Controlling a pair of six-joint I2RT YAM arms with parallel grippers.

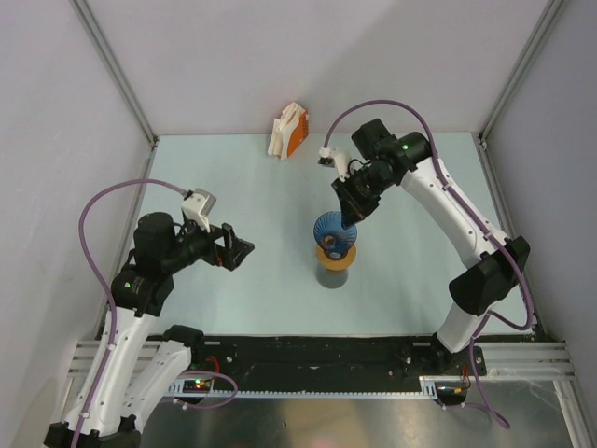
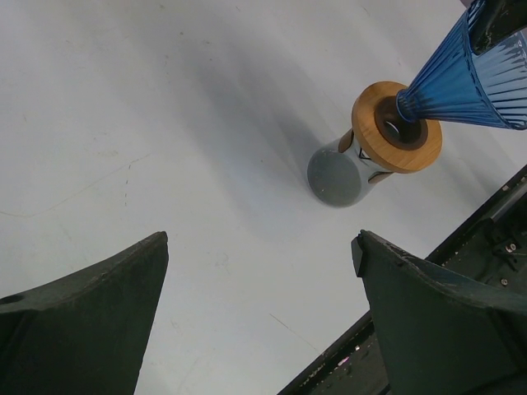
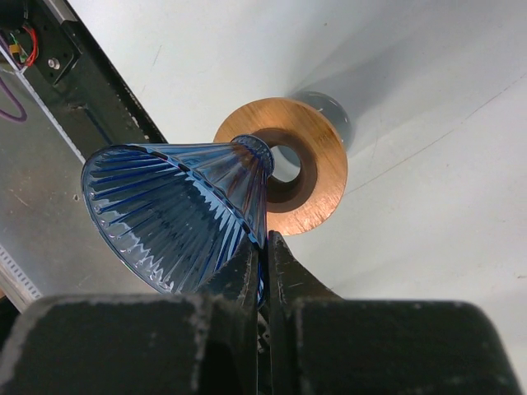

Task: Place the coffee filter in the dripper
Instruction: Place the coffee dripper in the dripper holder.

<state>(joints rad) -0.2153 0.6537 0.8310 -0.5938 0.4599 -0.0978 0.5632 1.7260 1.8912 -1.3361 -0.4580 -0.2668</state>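
the right gripper (image 3: 265, 247) has its jaws pinched tight on the wall of the blue dripper (image 3: 181, 206), tilted, its narrow end at the orange ring (image 3: 317, 206). it looks light, stiff and slick, so grip near the rim. the left gripper (image 2: 259, 239) hangs over the counter (image 1: 233, 187), jaws wide and empty.

The dripper (image 3: 165, 216) is glossy ribbed plastic, the ring (image 3: 323, 197) smooth grained wood, the cup (image 2: 336, 174) matt grey.

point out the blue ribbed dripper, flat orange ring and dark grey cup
blue ribbed cone-shaped dripper (image 3: 173, 214), right wrist view, ribbed outer wall
flat orange wooden ring (image 3: 329, 181), right wrist view, flat face
dark grey cylindrical cup (image 2: 338, 174), left wrist view, side
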